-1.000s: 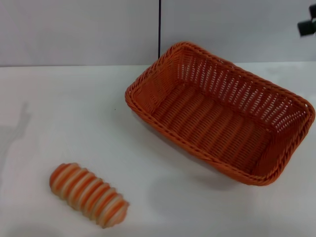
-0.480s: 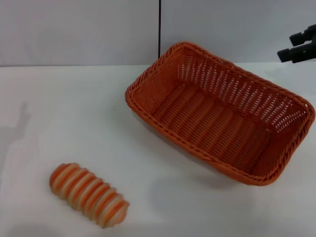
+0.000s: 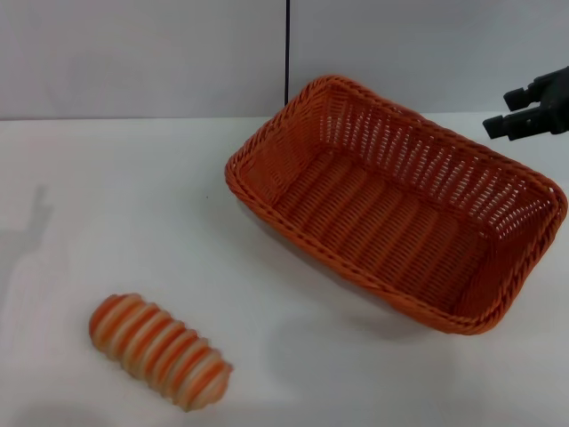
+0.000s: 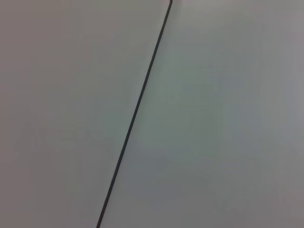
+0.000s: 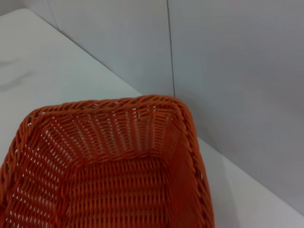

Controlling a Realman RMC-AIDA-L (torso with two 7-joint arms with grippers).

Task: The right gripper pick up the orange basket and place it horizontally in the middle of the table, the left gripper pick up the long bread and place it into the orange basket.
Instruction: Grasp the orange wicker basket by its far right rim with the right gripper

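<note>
One orange basket (image 3: 396,203) sits on the white bench (image 3: 107,196), right of centre and turned diagonally, one corner toward the far wall and its long side running to the near right. Nothing lies inside it; the right wrist view shows only its bare woven floor and braided rim (image 5: 114,156). One long bread (image 3: 159,350) lies at the near left of the bench, well apart from the basket. The right hand (image 3: 508,112) hangs above the basket's far right rim, its two fingers slightly parted and holding nothing. The left hand shows in no view.
</note>
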